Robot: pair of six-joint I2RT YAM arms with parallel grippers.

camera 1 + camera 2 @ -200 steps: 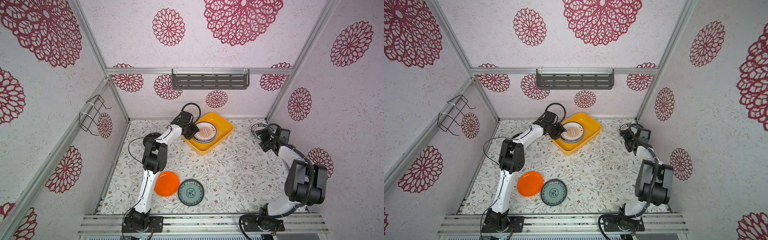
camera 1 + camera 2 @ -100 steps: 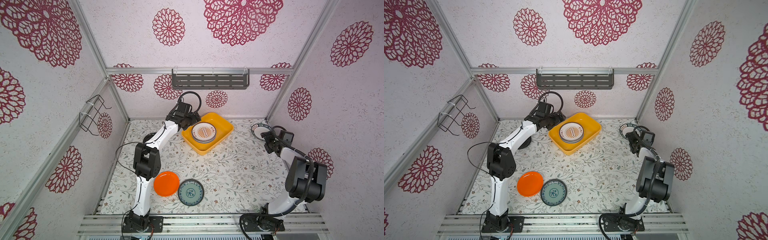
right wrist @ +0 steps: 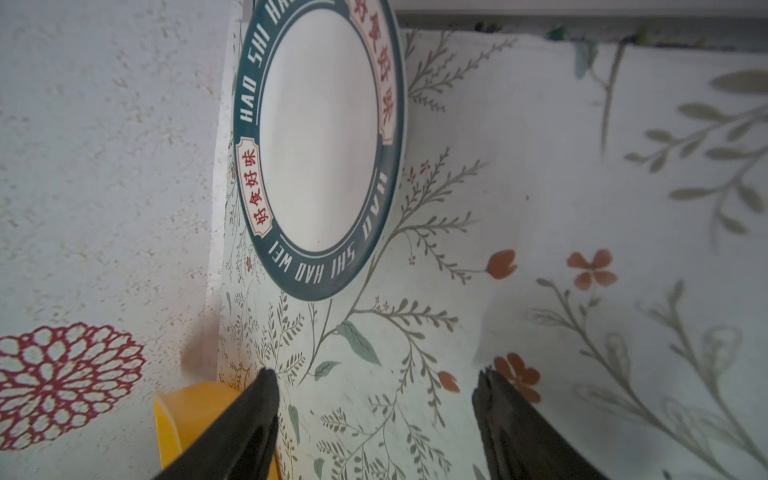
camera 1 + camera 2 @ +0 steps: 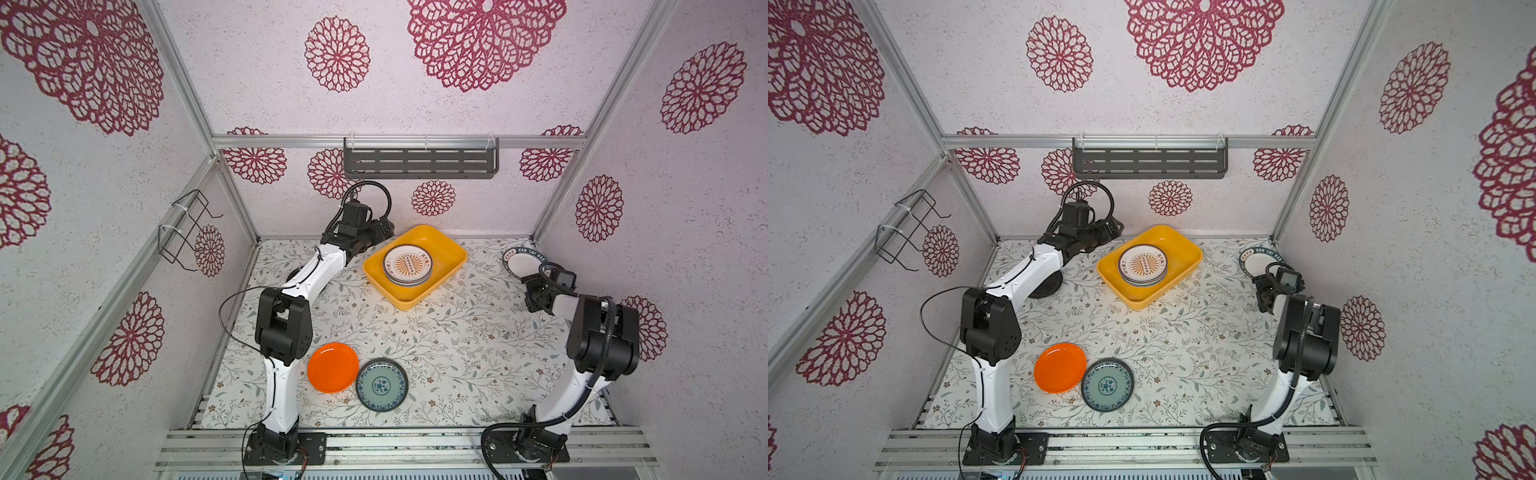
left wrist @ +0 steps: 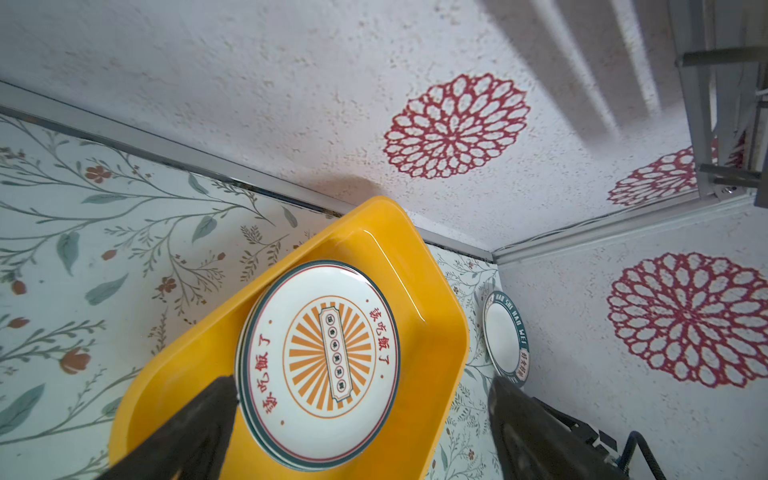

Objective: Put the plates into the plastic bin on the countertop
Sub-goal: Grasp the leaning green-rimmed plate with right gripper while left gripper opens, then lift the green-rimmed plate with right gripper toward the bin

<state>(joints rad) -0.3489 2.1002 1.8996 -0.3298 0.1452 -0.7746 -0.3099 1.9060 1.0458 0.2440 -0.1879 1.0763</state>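
The yellow plastic bin point(image 4: 452, 254) point(image 4: 1188, 252) point(image 5: 432, 345) stands on the countertop point(image 4: 457, 332) near the back wall. It holds a stack of plates topped by a white orange-sunburst plate point(image 4: 407, 264) point(image 4: 1143, 264) point(image 5: 328, 353). My left gripper point(image 4: 384, 232) point(image 5: 361, 380) hovers open and empty at the bin's left edge. A white plate with a dark lettered rim point(image 4: 521, 262) point(image 3: 320, 145) lies in the far right corner. My right gripper point(image 4: 535, 286) point(image 3: 376, 374) is open just short of it, over bare countertop. An orange plate point(image 4: 332, 368) and a teal patterned plate point(image 4: 382, 384) lie at the front.
A grey slotted shelf point(image 4: 419, 162) hangs on the back wall above the bin. A wire rack point(image 4: 187, 228) sticks out from the left wall. A dark round shape point(image 4: 1047, 286) lies partly hidden under the left arm. The right side wall runs close beside the lettered plate.
My left gripper opened and rose up from the bin, leaving the sunburst plate on the stack. My right gripper slid slightly toward the front, uncovering the lettered plate.
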